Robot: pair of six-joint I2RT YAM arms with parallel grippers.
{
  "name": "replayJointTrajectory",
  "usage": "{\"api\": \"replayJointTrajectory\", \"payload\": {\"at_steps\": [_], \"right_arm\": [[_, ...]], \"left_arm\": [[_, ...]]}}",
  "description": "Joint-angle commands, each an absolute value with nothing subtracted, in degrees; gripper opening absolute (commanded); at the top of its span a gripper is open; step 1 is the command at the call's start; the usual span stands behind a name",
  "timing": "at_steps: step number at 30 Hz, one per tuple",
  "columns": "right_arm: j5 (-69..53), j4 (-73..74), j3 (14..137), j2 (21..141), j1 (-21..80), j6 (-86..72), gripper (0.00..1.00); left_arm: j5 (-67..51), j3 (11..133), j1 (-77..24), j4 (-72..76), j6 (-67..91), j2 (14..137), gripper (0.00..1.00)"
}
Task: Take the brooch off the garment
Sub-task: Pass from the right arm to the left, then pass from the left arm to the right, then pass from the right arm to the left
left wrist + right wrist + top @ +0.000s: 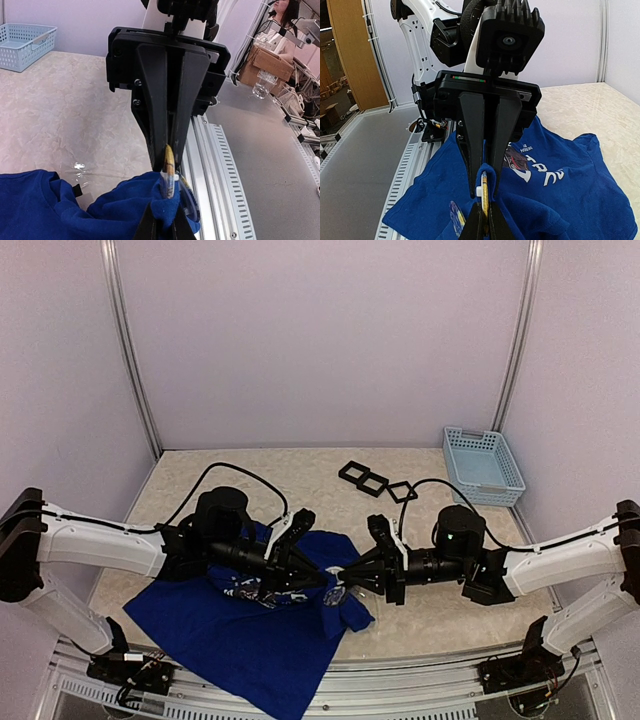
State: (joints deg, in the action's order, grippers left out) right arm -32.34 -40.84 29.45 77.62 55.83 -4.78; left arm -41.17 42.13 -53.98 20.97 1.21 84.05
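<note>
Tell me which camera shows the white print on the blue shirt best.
The right wrist view: the white print is large and sharp, beside the dark graphic. The top view shows it only as a small pale blur. The left wrist view shows the shirt as plain blue cloth, no print.

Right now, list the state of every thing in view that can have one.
left fingers: shut, pinching a raised fold of the garment.
right fingers: shut on the brooch.
garment: crumpled on the table, one fold lifted.
brooch: gripped at the fold; cannot tell if its pin is free.
basket: upright, nothing seen inside.
black frames: lying flat, untouched.
</note>
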Motion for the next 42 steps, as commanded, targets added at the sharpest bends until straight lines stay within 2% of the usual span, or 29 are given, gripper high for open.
{"api": "replayJointTrajectory", "payload": {"at_steps": [1,5,7,9,11,16,19,21,23,25,27,29,31,33,34,37,40,42], "right_arm": [[-32.07,-40.03,31.08,77.04,56.20,-4.50,0.12],[-31.58,-37.88,31.99,77.02,56.75,-3.65,0.22],[-31.42,-37.22,32.40,77.31,57.02,-3.54,0.23],[-31.02,-37.24,32.52,77.64,57.19,-3.52,0.15],[-30.62,-37.06,32.60,77.90,57.51,-3.30,0.02],[-28.50,-39.65,31.08,77.26,57.96,-3.70,0.00],[-26.38,-43.90,28.22,75.07,58.01,-4.49,0.00],[-24.55,-44.59,27.21,73.31,58.10,-4.29,0.00],[-23.22,-44.80,26.40,71.32,58.23,-3.97,0.00],[-22.37,-44.77,25.87,70.05,58.36,-3.74,0.00],[-21.99,-44.44,25.68,69.22,58.36,-3.48,0.00],[-21.65,-44.21,25.61,68.77,58.46,-3.30,0.00],[-21.70,-44.24,25.58,68.69,58.46,-3.32,0.00],[-21.67,-44.41,25.58,68.81,58.53,-3.38,0.00],[-21.57,-44.50,25.53,68.84,58.66,-3.43,0.00],[-21.26,-44.84,25.45,69.01,58.75,-3.49,0.00],[-20.50,-45.66,25.08,69.17,59.06,-3.55,0.00],[-19.71,-46.41,24.63,69.17,59.19,-3.64,0.00]], "left_arm": [[-45.36,41.80,-54.20,22.45,2.31,83.56,0.00],[-45.79,42.10,-54.23,22.14,2.30,84.02,0.00],[-45.82,42.15,-54.21,21.95,2.34,84.10,0.00],[-45.87,42.38,-54.23,21.73,2.31,84.18,0.00],[-45.99,42.89,-54.26,20.99,2.22,84.65,0.00],[-46.09,43.32,-54.40,21.10,2.83,86.14,0.02],[-45.63,43.33,-54.40,21.61,3.39,86.70,0.21],[-44.03,42.83,-54.40,22.44,3.66,86.72,0.42],[-41.90,41.70,-54.48,23.47,3.69,86.00,0.56],[-39.74,40.83,-54.47,23.64,3.26,84.68,0.59],[-37.95,40.15,-54.57,23.73,2.71,83.31,0.56],[-36.87,40.06,-54.66,23.35,2.36,82.70,0.45],[-36.54,40.29,-54.74,23.04,2.22,82.82,0.40],[-36.35,40.70,-55.07,22.76,2.08,83.32,0.21],[-35.98,41.02,-55.32,22.39,1.85,83.96,0.16],[-35.78,42.01,-55.92,21.70,1.70,85.45,0.14],[-35.47,42.60,-56.36,21.84,1.99,87.24,0.02],[-35.18,42.69,-56.61,22.32,2.46,88.05,0.00]]}}
